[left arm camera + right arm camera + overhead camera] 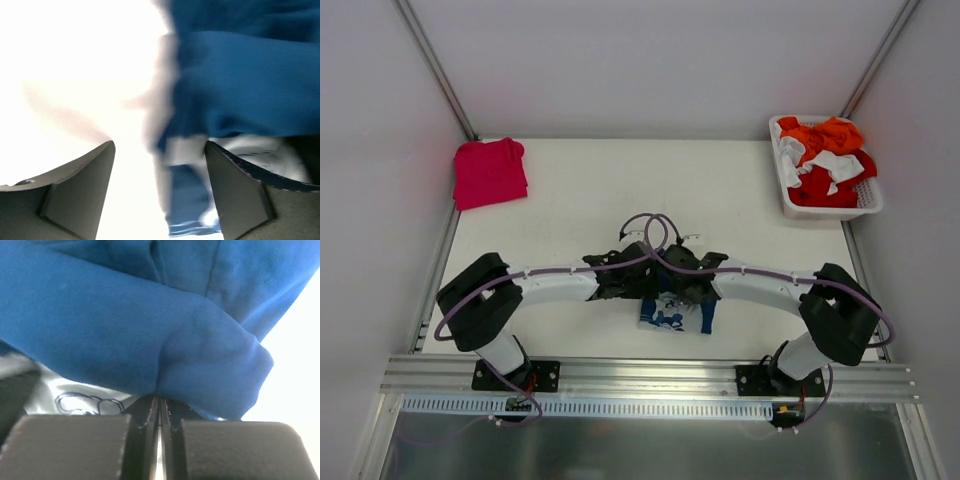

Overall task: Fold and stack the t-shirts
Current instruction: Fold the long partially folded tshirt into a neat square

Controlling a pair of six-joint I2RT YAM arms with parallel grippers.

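Navy t-shirt (125, 330) (white print (80, 402) unreadable) pinched in the right claw (160, 406); left claw (160, 146) gapes wide.

Two white-and-black robot arms (750, 282) cover most of the dark blue cloth t-shirt (677, 316) from above. The left wrist view blurs it, its white print (250, 145) unreadable; both wrist views crop it.

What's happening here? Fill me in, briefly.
Both arms are working on the blue shirt near the front edge of the table. The right gripper is shut on a fold of it; the left gripper is open beside the cloth. The pink shirt lies folded at far left. A basket of clothes sits far right.
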